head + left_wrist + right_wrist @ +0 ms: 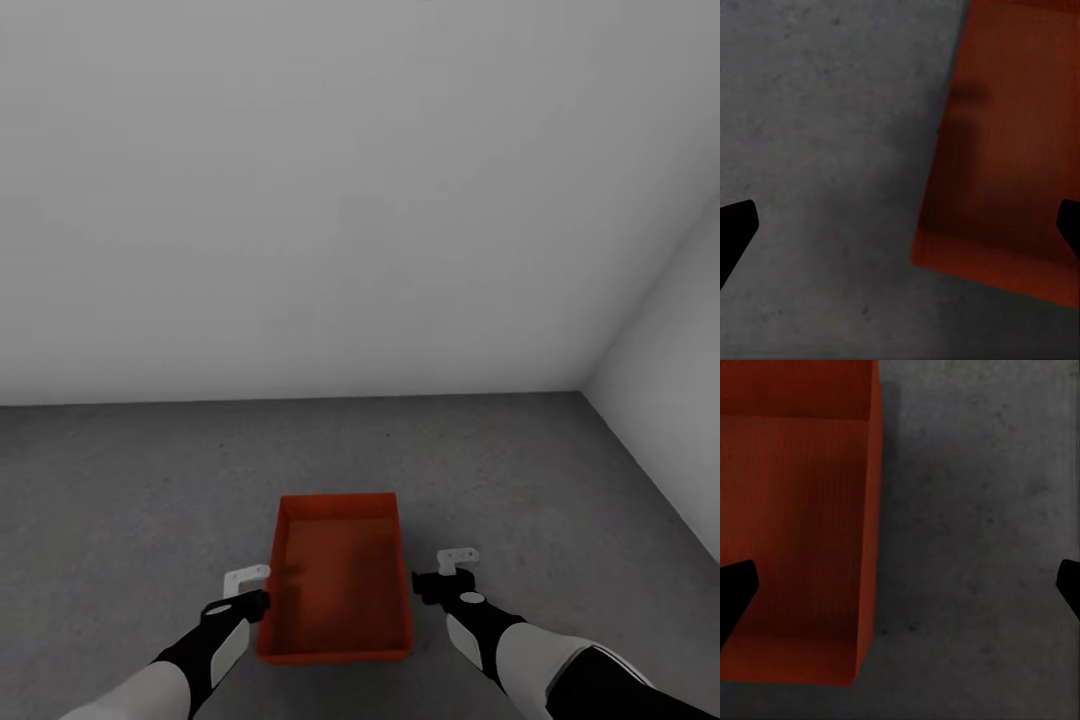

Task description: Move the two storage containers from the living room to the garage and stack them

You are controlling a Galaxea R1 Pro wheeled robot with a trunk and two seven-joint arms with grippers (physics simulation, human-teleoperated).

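One orange-red storage container (340, 580) sits open-side up on the dark grey speckled floor (120, 480) of the garage, just in front of me; I see no second bin apart from it. My left gripper (250, 590) hovers open at its left long wall. In the left wrist view one fingertip is over the container (1012, 150) and the other over the concrete. My right gripper (445, 570) is open beside the right long wall. In the right wrist view its fingers straddle the edge of the container (795, 510). Neither gripper holds anything.
A plain white wall (300, 200) stands a short way beyond the bin. A second white wall (670, 400) closes the corner at the right. Bare concrete spreads to the left and behind the bin.
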